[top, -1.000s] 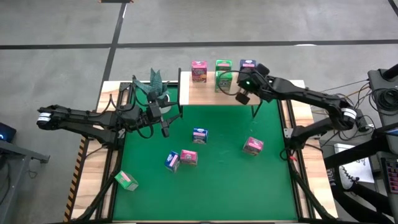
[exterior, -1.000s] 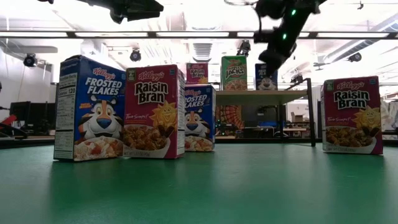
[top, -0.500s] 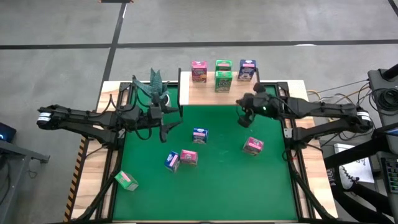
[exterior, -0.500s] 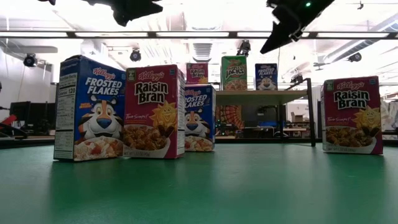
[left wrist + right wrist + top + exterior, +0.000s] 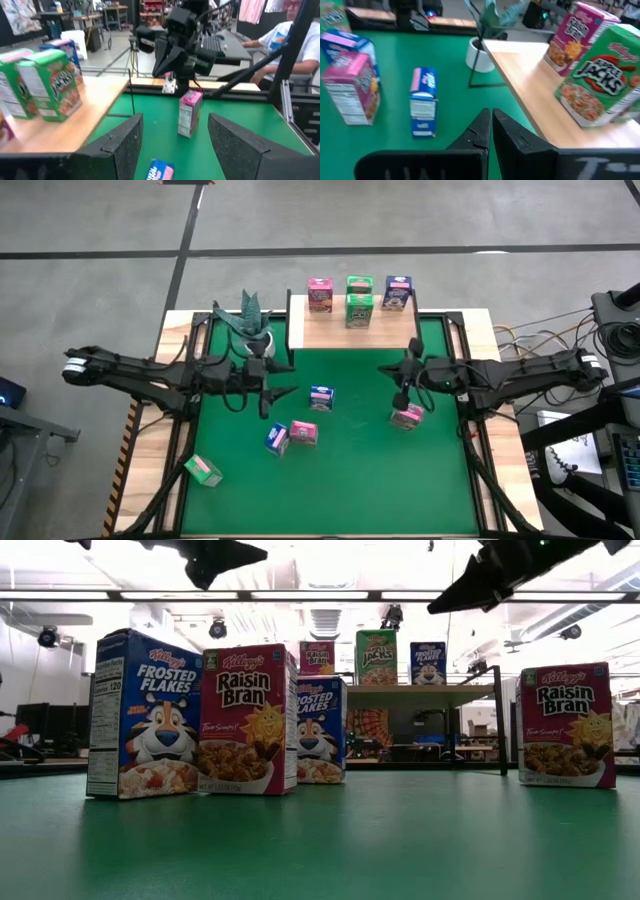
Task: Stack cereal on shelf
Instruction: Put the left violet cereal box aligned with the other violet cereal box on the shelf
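Pink carton [image 5: 407, 415] now under right gripper [image 5: 401, 397] (shut).

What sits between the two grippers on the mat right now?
In the high view, only one blue cereal box stands between the left gripper and the right gripper.

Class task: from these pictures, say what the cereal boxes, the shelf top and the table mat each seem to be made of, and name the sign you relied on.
Cereal boxes: probably printed card, with crisp folded edges and slightly glossy fronts.
Shelf top: pale wood or wood laminate, smooth and matt, though grain is hard to make out.
Table mat: an even green sheet without shine, perhaps felt or rubber; the pictures do not settle which.
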Robot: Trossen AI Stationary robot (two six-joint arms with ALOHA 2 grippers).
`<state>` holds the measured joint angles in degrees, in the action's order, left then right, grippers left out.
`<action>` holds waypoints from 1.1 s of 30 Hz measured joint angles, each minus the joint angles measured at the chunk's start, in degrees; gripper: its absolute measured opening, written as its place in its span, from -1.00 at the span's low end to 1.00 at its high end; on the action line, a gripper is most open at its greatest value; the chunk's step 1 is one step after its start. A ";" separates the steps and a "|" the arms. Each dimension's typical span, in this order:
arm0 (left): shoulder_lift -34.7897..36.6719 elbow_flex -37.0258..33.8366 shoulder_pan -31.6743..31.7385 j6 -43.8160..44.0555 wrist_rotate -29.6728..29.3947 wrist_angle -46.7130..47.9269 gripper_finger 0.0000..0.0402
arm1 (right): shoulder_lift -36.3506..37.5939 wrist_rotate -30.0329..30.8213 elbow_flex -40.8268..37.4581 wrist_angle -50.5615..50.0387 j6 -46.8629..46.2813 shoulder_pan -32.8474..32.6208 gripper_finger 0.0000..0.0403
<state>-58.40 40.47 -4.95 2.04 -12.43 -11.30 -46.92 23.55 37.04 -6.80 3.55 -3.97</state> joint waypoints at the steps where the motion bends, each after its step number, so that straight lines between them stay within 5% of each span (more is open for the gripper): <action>1: -0.67 0.00 -0.27 0.04 0.01 -0.16 0.03 | 0.34 -0.02 -0.93 1.55 0.02 -0.54 -0.96; 15: -4.48 5.87 -8.01 5.78 1.18 13.70 0.03 | 0.66 -0.02 -9.95 14.88 -1.93 -4.40 -0.96; 23: -14.65 16.75 -10.56 6.02 2.85 29.28 0.07 | 0.67 -0.02 -10.08 14.95 -2.41 -5.29 -0.96; 33: -27.89 26.63 -10.78 5.82 2.98 43.19 0.34 | 0.58 -0.02 -10.08 14.84 -2.51 -5.94 -0.96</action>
<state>-86.29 67.10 -15.73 7.86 -9.45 31.89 -46.34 23.53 26.96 8.03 1.05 -9.91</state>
